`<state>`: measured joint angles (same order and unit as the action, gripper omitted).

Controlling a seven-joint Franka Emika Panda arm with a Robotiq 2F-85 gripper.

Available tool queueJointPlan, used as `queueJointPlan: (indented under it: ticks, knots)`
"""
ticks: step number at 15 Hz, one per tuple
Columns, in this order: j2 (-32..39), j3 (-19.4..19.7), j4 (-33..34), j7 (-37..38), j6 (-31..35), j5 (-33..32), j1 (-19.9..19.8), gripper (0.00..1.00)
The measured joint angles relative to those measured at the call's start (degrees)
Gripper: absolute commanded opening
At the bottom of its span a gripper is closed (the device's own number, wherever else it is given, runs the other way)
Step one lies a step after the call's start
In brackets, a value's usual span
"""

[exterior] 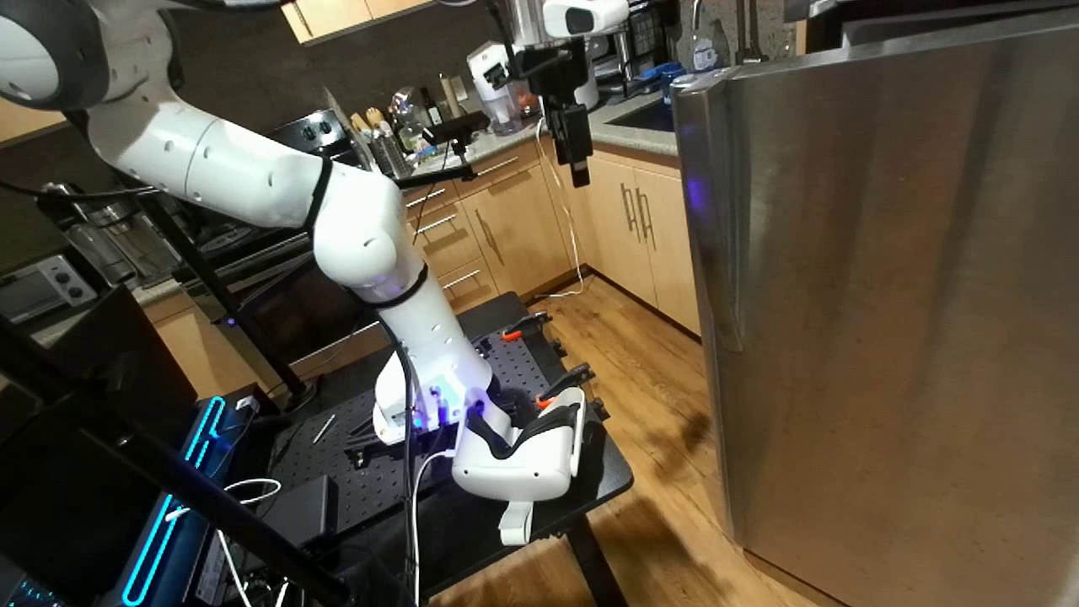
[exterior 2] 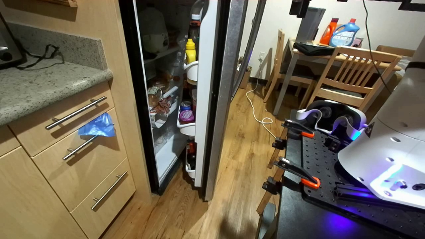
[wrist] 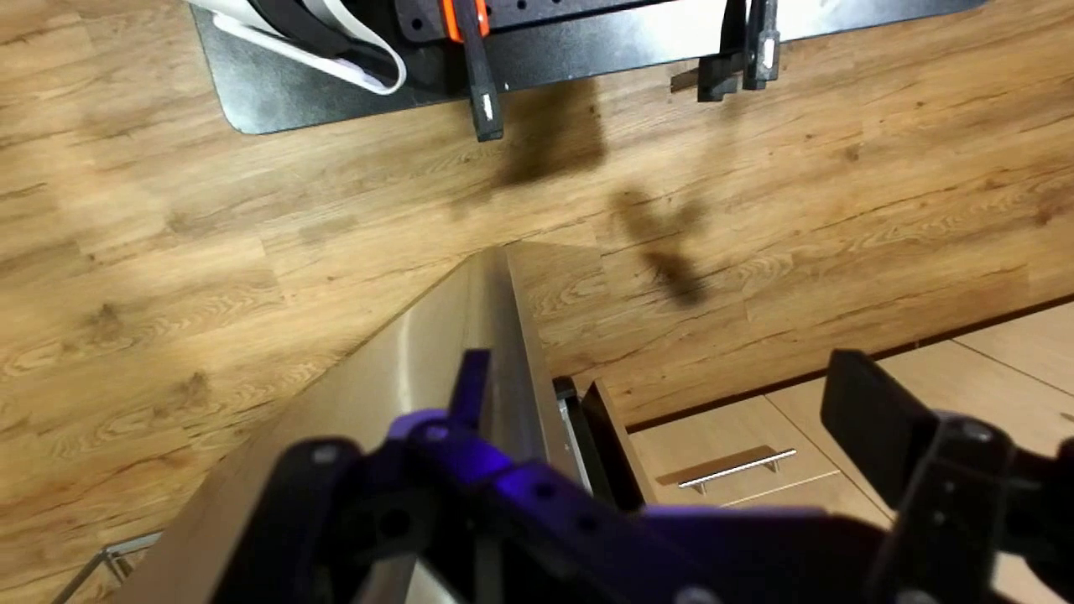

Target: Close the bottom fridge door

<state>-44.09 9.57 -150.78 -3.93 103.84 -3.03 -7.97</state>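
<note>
The bottom fridge door [exterior: 902, 295] is a large brushed steel panel on the right of an exterior view. In an exterior view its edge [exterior 2: 225, 99] is seen, and the door stands ajar. The fridge interior [exterior 2: 159, 66] and door bins with bottles and cans show through the gap. In the wrist view the door [wrist: 419, 361] is seen from above at lower left. My gripper [exterior: 580, 173] hangs pointing down, beside the door's handle edge. In the wrist view the gripper [wrist: 663, 361] is open and empty. One finger overlaps the door; contact cannot be told.
The black robot table [exterior: 472, 523] carries a white headset [exterior: 523, 455] and orange-tipped clamps [exterior 2: 310, 182]. Wooden drawers [exterior 2: 89, 156] adjoin the fridge. Chairs [exterior 2: 358, 76] stand at a dining table behind. A white cord [exterior 2: 252, 103] lies on the floor.
</note>
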Motion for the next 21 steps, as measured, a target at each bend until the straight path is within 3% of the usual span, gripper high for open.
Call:
queueJointPlan:
  ticks: [6, 10, 16, 21]
  knots:
    - [-4.5, 3.2, -3.6, -3.3, 3.8, -3.2, -1.7, 0.27]
    - [-7.0, 4.7, -5.4, -7.2, 12.7, -7.1, -2.2, 0.01]
    - [-6.7, 4.3, -8.7, -8.2, 33.6, -13.7, -2.3, 0.0]
    - [-4.2, 3.8, -8.7, -8.2, 43.8, -14.4, -2.3, 0.0]
